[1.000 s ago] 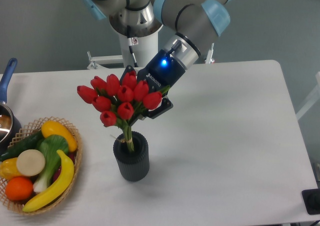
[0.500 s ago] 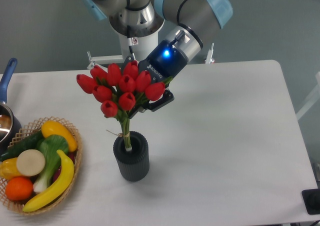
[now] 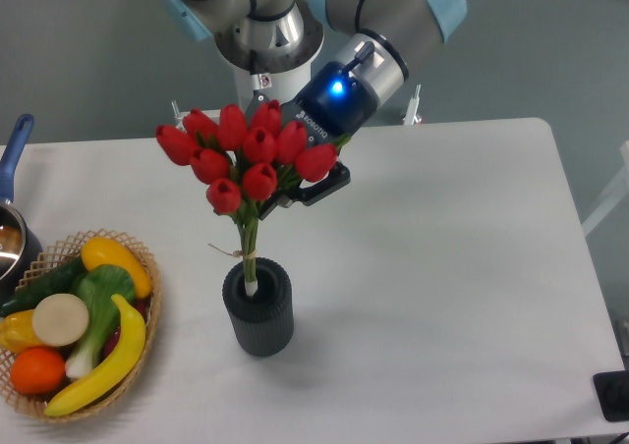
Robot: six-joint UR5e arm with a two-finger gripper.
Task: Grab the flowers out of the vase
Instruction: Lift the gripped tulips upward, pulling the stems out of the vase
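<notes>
Flowers gripped above the vase, stems nearly upright.

A wicker basket (image 3: 147,267) of fruit sits at the table's (image 3: 442,267) left edge. The flowers (image 3: 246,159) are clamped among their leaves by the gripper (image 3: 295,191); stem ends dip into the vase (image 3: 258,308), heads up-left. Bare tabletop lies to the right. Gripper lettering reads ROBOTIQ.

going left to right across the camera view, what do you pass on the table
Blue-handled metal pot at the left edge → woven wicker basket of fruit and vegetables → short dark ribbed cylindrical vase, with the red tulip bunch rising from it → small black object at the right edge.
</notes>
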